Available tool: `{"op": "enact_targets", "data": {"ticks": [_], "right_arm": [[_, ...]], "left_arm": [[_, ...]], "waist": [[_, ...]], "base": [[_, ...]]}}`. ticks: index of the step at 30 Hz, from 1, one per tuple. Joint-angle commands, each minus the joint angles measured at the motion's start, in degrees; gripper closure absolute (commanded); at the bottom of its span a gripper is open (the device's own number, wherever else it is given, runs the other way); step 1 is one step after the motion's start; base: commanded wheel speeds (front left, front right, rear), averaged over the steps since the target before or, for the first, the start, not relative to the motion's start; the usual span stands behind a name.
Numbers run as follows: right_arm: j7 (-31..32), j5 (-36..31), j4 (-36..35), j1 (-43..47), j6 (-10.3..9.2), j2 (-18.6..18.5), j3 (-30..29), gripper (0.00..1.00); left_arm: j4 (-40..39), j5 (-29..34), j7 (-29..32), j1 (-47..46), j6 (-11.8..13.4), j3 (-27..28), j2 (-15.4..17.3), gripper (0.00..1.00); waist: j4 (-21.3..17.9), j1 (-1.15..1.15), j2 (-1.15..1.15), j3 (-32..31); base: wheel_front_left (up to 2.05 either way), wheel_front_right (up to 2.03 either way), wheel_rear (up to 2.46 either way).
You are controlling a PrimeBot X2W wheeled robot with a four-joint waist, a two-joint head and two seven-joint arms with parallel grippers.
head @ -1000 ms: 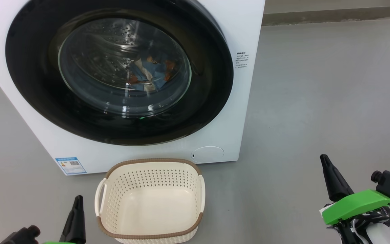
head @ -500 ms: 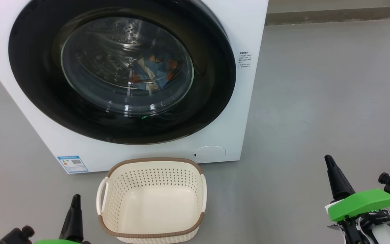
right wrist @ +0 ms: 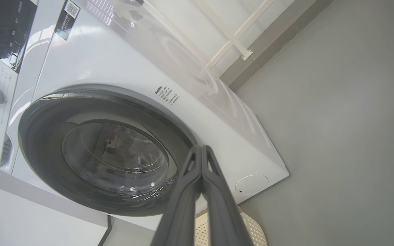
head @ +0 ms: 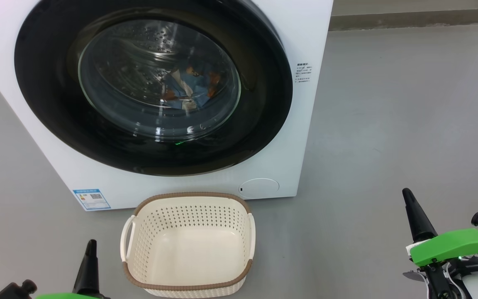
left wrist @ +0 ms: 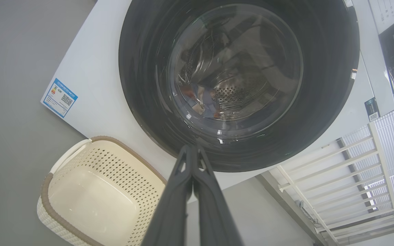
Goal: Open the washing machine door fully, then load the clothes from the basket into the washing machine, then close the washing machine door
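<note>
The white washing machine [head: 301, 137] fills the upper left of the head view, its round black door [head: 264, 104] shut flat against the front. Through the glass window I see the light blue and orange clothes [head: 191, 85] lying inside the drum. The cream basket [head: 189, 286] with a brown rim stands on the floor in front of the machine and holds nothing. My left gripper [head: 91, 245] is shut at the lower left, beside the basket. My right gripper [head: 407, 193] is shut at the lower right, well clear of the machine. Both wrist views show closed fingers [left wrist: 192, 153] [right wrist: 200, 152] pointing toward the door.
Grey floor [head: 388, 104] stretches to the right of the machine up to a wall skirting. A blue label [head: 91, 199] sits on the machine's lower left corner and a round filter cap [head: 259, 187] at its lower right. A white railing [left wrist: 354, 164] stands beside the machine.
The whole head view has shifted slightly right and the machine looks a little higher, so the camera moved. Both grippers sit at about the same height in the picture and stay shut.
</note>
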Motion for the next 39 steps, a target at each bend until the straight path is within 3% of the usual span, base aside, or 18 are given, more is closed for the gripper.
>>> {"op": "enact_targets", "data": {"ticks": [1,39], "right_arm": [[0.4,1.6,-1.8,-0.8,-0.07,-0.1,-0.2,1.0],[6.8,20.5,-3.6,0.4,-0.12,3.5,-6.1,1.0]], "left_arm": [[-1.3,-1.6,0.5,-2.6,-0.5,1.6,0.4,1.0],[-1.3,-20.1,6.6,-3.7,-1.4,6.2,-1.9,1.0]], "waist": [[0.1,-0.01,0.0,0.0],[1.5,-0.01,0.0,0.3]], "base": [[0.0,0.0,0.0],[0.0,0.0,0.0]]}}
